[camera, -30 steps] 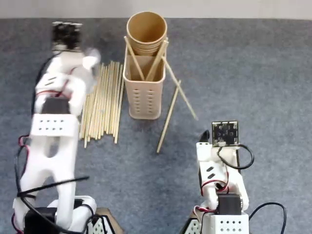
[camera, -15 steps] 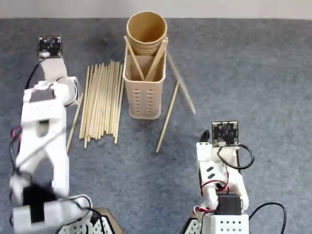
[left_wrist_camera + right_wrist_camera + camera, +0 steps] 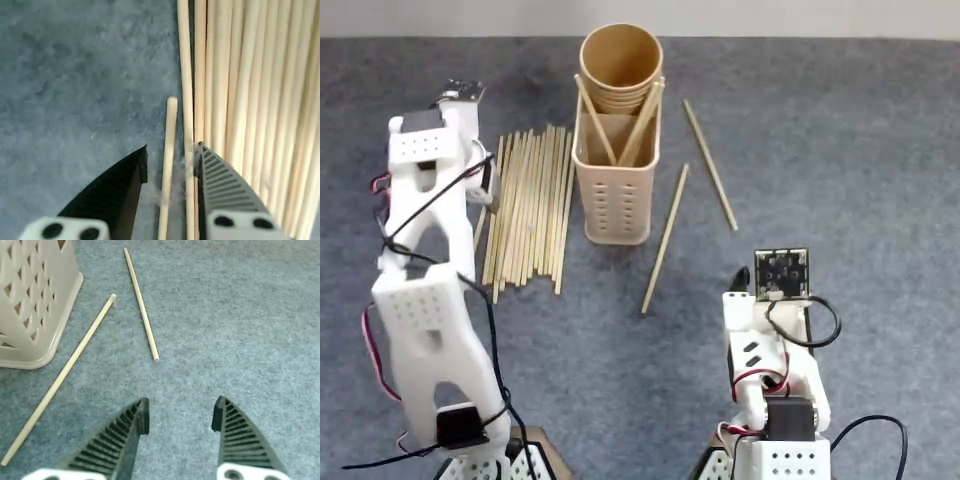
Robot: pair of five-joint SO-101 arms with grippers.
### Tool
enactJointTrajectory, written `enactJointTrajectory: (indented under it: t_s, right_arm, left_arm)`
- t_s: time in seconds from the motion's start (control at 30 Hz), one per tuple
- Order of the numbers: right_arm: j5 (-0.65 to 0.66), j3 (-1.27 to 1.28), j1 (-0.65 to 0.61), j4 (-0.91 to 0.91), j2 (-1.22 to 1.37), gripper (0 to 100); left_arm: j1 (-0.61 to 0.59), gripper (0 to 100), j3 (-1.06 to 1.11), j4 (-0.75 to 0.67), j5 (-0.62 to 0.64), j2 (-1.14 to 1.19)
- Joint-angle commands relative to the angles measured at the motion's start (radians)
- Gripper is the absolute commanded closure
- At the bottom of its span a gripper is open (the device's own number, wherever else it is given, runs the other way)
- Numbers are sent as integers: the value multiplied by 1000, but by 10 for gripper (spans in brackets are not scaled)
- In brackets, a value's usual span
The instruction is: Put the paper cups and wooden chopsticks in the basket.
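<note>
Stacked brown paper cups, upright in tall beige perforated plastic basket. Row of pale wooden chopsticks flat on grey carpet beside basket; two loose sticks opposite. Left gripper: jaws apart astride two sticks at row's edge. Right gripper: jaws apart above carpet.

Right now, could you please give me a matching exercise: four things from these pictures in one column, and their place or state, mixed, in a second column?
Column one
1. paper cups
2. chopstick bundle
3. left gripper
4. right gripper

Column two
A. open above bare carpet
B. stacked in the basket
C. open, two chopsticks between its jaws
D. lying flat beside the basket

Pairs: 1-B; 2-D; 3-C; 4-A.
</note>
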Motion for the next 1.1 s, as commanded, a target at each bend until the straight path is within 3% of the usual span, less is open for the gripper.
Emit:
enactJointTrajectory:
  t_s: [0.0,0.3,0.57,0.8,0.97,1.07]
  right_arm:
    - [14,128,8,1,-18,785]
    - [14,128,8,1,-18,785]
    - [14,128,8,1,-18,785]
    - [14,128,8,1,-18,785]
    - [14,130,8,1,-18,785]
    - [14,130,8,1,-18,785]
  left_arm:
    - [33,819,-165,68,-14,87]
    - [44,820,-389,141,-14,257]
    - [44,998,-484,155,-68,358]
    - [45,996,-773,275,-68,358]
    - [79,996,-1033,282,-61,341]
    - [105,996,-1029,282,-17,246]
